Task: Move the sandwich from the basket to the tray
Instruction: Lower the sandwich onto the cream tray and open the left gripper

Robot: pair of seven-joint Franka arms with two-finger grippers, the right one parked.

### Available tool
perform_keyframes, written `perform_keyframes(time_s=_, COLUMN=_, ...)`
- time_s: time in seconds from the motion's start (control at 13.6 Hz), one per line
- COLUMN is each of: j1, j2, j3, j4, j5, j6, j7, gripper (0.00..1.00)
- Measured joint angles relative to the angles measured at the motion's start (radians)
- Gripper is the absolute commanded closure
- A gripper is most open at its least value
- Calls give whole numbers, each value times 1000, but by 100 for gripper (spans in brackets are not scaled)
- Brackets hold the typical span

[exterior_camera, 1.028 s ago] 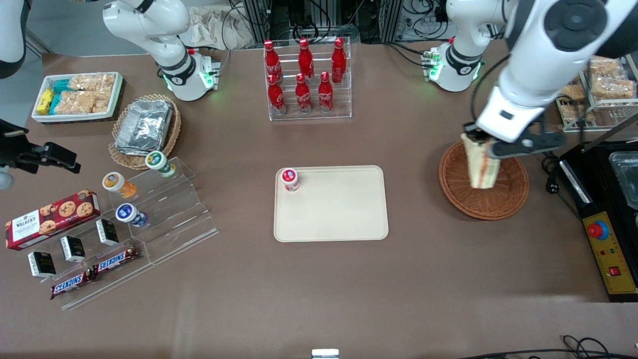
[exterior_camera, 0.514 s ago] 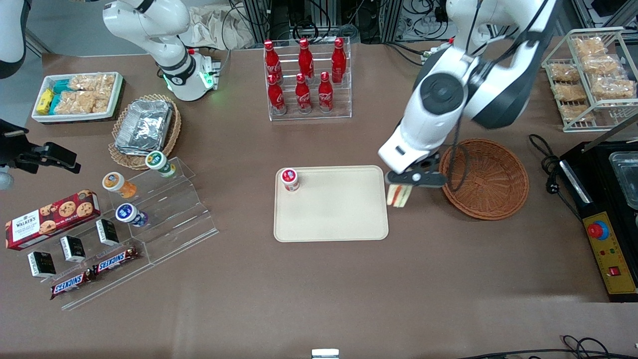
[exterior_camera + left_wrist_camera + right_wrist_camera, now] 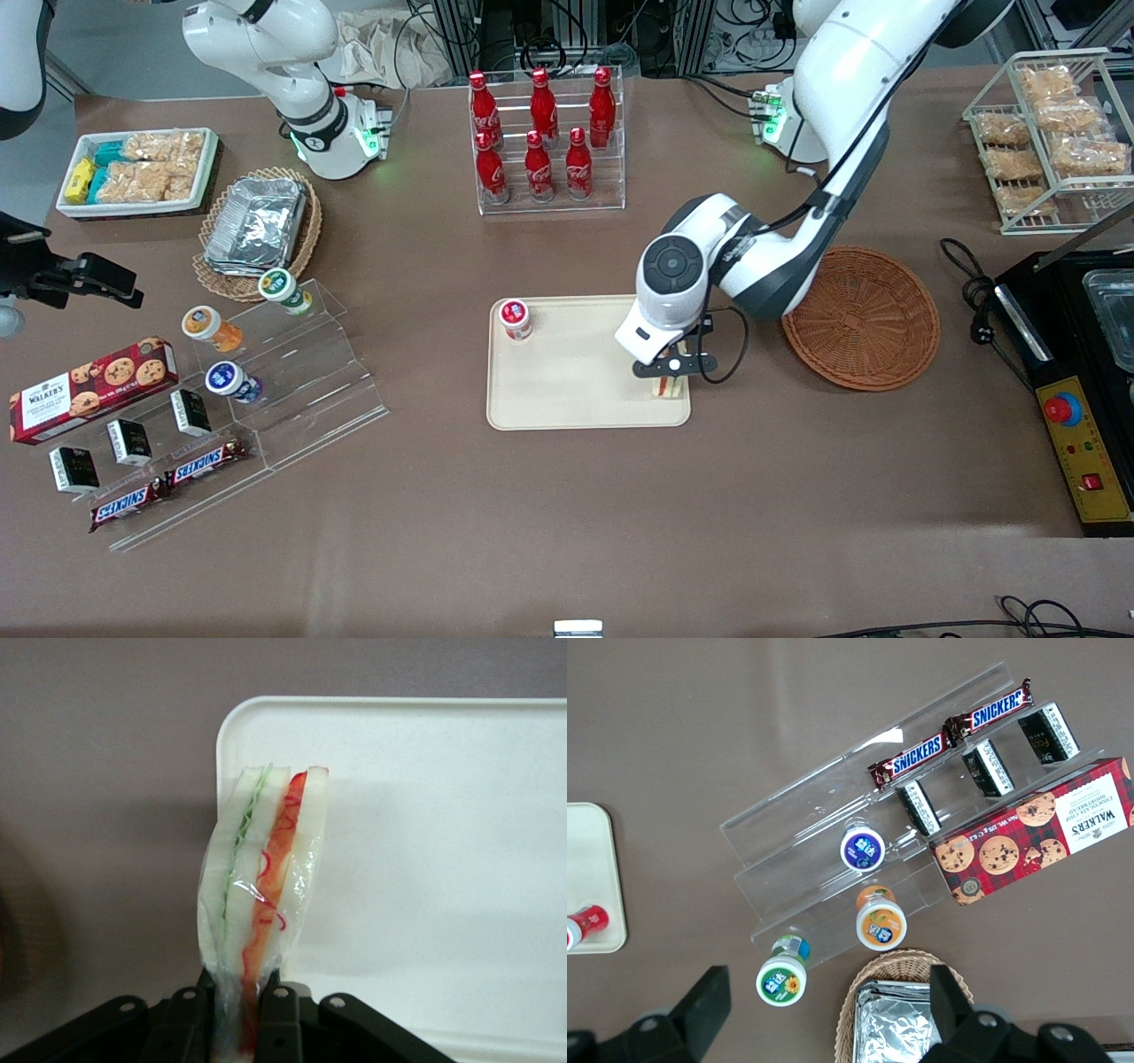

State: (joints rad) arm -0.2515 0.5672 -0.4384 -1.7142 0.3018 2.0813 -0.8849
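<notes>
Gripper: left arm's gripper (image 3: pixel 671 365) hangs over the tray's corner nearest the basket and the front camera; also seen from the wrist camera (image 3: pixel 239 1005).
Fingers: black fingers (image 3: pixel 188 1020) clamped on the wrapped sandwich, one on each bread face, gripping its end nearest the wrist.
Sandwich: plastic-wrapped wedge (image 3: pixel 261 895) with green and red filling lines on the cut edge; in the front view a small pale piece (image 3: pixel 666 386) just under the gripper.
Tray: beige tray (image 3: pixel 585 390), bare except for a red-capped small jar (image 3: pixel 515 319) at its corner farthest from the gripper.
Basket: reddish-brown wicker basket (image 3: pixel 873 319) sits beside the tray toward the working arm's end, empty of the sandwich.
Key relation: the sandwich's long axis runs straight out from the fingertips, pointing down at the tray. From the wrist camera its free tip sits right at the tray's rounded corner (image 3: pixel 232 722), with the green-layer slice over the rim line and bare table alongside.
Contact: cannot tell whether the tip touches the tray yet.
Judgement: carry stage nearly done; letting go here risks the wedge toppling outward over the rim, so a small shift inward looks wise.
</notes>
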Motion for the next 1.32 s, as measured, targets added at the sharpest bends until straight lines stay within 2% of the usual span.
perform_keyframes(time_s=0.29, j1=-11, j2=37, j3=0, j4=4, j5=51, j6=25, j7=-71, gripper=99)
perform_keyframes(time_s=0.37, j1=-13, j2=43, j3=0, j4=4, j5=61, j6=25, j7=-72, gripper=55)
perform_keyframes(time_s=0.44, j1=-16, j2=50, j3=0, j4=4, j5=77, j6=25, j7=-73, gripper=1)
perform_keyframes(time_s=0.66, j1=-26, j2=72, j3=0, j4=5, j5=112, j6=26, j7=-76, gripper=0)
perform_keyframes(time_s=1.32, j1=-22, j2=40, j3=0, j4=44, j5=104, j6=16, j7=-82, gripper=0)
